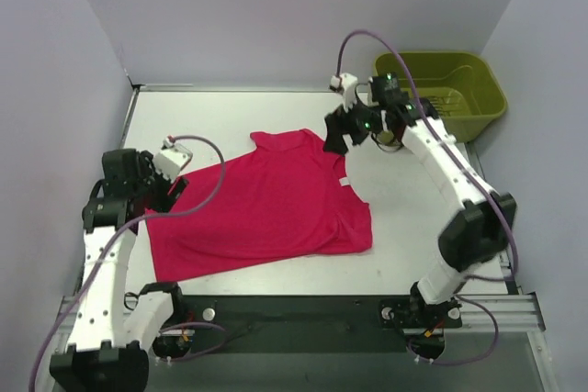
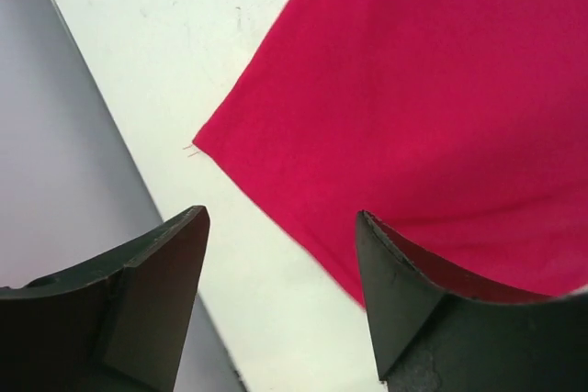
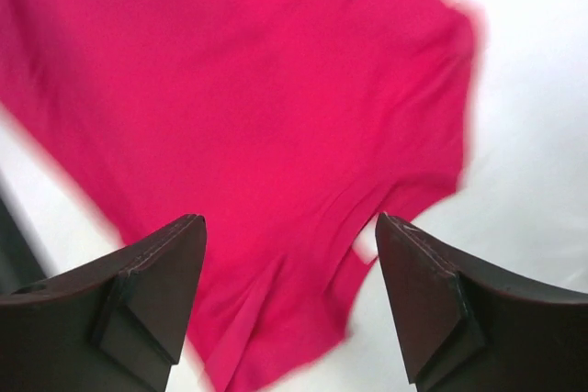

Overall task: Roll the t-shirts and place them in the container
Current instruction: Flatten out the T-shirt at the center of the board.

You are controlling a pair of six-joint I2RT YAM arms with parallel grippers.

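The magenta-red t-shirt [image 1: 262, 204] lies spread flat on the white table, with its small white label [image 1: 344, 183] near its right edge. My left gripper [image 1: 163, 192] is open and empty at the shirt's left corner; in the left wrist view that corner [image 2: 220, 140] lies just beyond the fingertips [image 2: 188, 227]. My right gripper [image 1: 347, 132] is open and empty, held above the shirt's far right corner. The right wrist view shows the shirt [image 3: 239, 117] below, blurred, with the label [image 3: 366, 245] next to the right finger.
An olive-green plastic bin [image 1: 473, 75] stands at the back right corner. Grey walls enclose the table on the left, back and right. The table's raised left edge [image 2: 101, 144] runs close beside my left gripper. Bare white table [image 1: 423, 245] lies right of the shirt.
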